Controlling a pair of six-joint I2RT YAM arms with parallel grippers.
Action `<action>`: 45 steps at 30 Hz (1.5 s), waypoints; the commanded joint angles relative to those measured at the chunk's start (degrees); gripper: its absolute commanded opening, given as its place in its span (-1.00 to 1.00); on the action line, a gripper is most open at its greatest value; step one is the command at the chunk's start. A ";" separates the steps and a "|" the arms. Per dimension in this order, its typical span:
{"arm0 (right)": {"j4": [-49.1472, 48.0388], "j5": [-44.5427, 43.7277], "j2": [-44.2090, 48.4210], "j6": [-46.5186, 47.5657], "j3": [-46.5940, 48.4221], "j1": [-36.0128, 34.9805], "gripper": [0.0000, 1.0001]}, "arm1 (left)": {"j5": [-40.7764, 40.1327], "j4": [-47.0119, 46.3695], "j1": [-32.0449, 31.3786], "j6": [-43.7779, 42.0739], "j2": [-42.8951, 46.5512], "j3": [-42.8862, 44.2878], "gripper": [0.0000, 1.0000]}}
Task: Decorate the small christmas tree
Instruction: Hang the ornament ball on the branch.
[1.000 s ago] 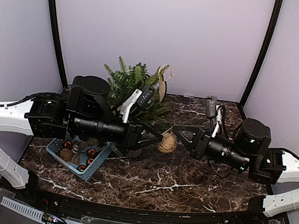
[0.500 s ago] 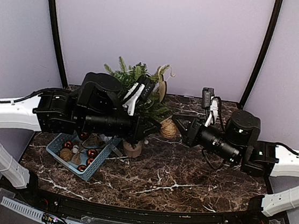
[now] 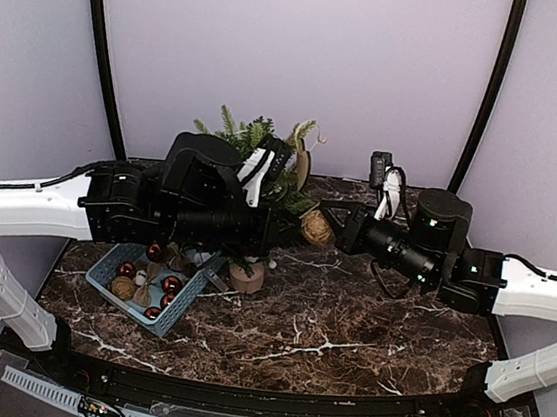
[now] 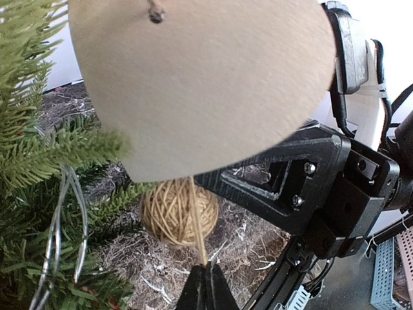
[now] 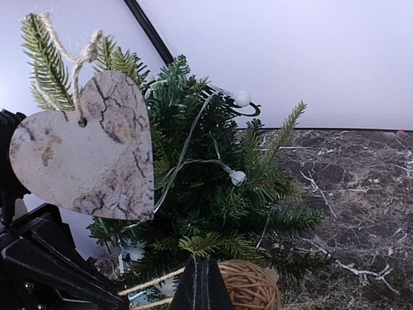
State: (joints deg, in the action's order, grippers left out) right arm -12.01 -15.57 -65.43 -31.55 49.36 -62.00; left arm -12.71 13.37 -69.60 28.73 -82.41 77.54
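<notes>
As the left gripper [image 4: 206,287] pinches the strand [image 4: 195,226] of the twine ball [image 4: 168,213], the right gripper [image 5: 201,284] — jaws pressed together — sits just beside that ball, by the small christmas tree [image 5: 206,194].

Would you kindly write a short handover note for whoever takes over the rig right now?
Left gripper: shut on the twine ball's string.
Right gripper: shut, apparently on the same loop.
The ball is close beside the small christmas tree, seemingly not yet hooked.
Done: wooden heart and light string are on the tree.
To do: hang the ball, then the red baubles from the blue basket.
</notes>
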 commanded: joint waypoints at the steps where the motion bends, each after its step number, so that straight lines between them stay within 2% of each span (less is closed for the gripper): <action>1: -3.20 0.85 -0.53 0.82 2.09 1.48 -1.00 | -1.29 -2.17 0.78 0.52 0.01 1.66 -1.00; 18: -4.38 4.20 -3.63 1.19 4.23 4.37 -1.00 | -1.28 -5.13 2.87 1.88 -0.56 0.78 -1.00; 30: -3.30 4.19 -6.20 0.32 4.82 5.22 -1.00 | -1.27 -3.82 4.09 6.62 -1.25 -0.99 -1.00; 45: -1.80 4.10 -7.19 -0.13 4.07 5.40 -1.00 | -1.52 -1.38 4.39 8.15 -2.88 -0.62 -1.00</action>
State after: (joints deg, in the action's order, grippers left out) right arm -13.23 -11.31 -72.42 -31.55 52.66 -57.21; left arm -13.80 10.15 -65.71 36.12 -84.99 76.86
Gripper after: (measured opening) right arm 0.010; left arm 0.003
